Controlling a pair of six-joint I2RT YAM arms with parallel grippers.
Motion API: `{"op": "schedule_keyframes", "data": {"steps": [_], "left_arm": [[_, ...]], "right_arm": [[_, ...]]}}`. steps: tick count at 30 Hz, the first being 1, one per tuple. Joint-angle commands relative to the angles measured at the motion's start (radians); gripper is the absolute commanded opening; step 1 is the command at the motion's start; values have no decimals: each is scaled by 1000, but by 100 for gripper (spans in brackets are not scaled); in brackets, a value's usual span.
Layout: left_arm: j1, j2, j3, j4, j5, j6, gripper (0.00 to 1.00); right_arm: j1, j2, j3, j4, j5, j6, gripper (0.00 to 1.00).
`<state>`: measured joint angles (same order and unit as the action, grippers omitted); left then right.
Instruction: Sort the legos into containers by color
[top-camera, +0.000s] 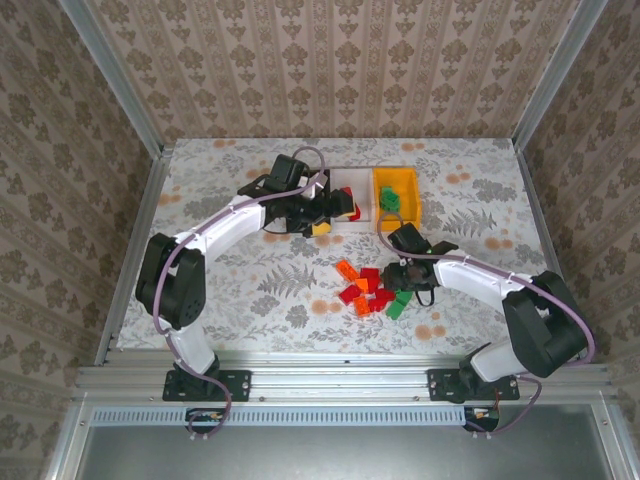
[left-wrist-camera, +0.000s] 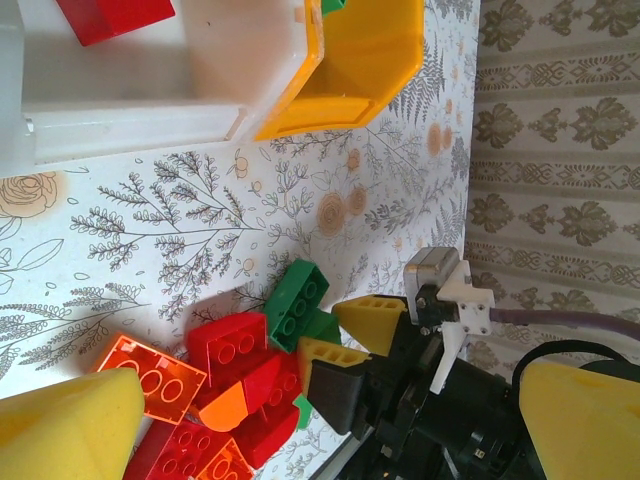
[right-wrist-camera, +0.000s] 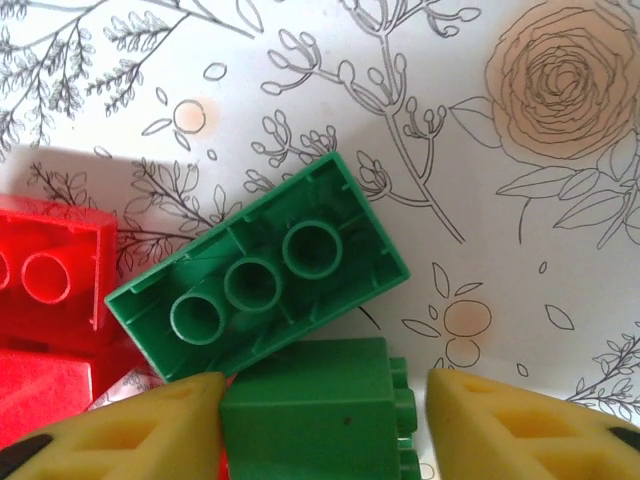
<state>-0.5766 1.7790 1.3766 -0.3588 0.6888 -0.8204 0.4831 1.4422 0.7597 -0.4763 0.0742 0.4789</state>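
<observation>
looking down from above, the left arm climbs from its base at the lower left and arches up and to the right, ending over the bins at the back middle of the flowered worktop. the left hand is spread wide. in its own wrist view, its yellow fingers sit far apart at the two bottom corners. at the upper left of that view is the white bin, with a red brick lying inside. the orange-yellow bin stands just beside it, and i cannot tell whether their walls touch. overhead, some green bricks lie in the orange-yellow one.

the pile of legos lies loose on the worktop at the middle of the overhead frame, below the bins. its red, orange and green pieces touch one another, with an upturned orange brick at one edge.

on the right, the right arm reaches in from its base at the lower right, bent leftward. its wrist is tipped down over the right edge of the pile. the right hand is partly spread and straddles a green block at the bottom of its wrist view. the lower-left pad touches the block's side, while the lower-right pad stands a sliver off its studs, so this is no pinch yet. just above the block an upturned green brick lies tilted and touches it. a red piece sits against that brick's left end.
</observation>
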Motion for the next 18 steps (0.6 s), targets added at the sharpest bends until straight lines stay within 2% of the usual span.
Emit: {"op": "schedule_keyframes", "data": {"steps": [1, 5, 10, 18], "left_arm": [[-5, -5, 1, -5, 18, -10, 98], [-3, -7, 4, -8, 19, -7, 98], [0, -10, 4, -8, 15, -5, 98], [4, -10, 5, -12, 9, -2, 98]], "right_arm": [[0, -4, -14, 7, 56, 18, 47], [-7, -23, -17, 0, 82, 20, 40], [-12, -43, -25, -12, 130, 18, 39], [-12, -160, 11, -29, 158, 16, 39]]}}
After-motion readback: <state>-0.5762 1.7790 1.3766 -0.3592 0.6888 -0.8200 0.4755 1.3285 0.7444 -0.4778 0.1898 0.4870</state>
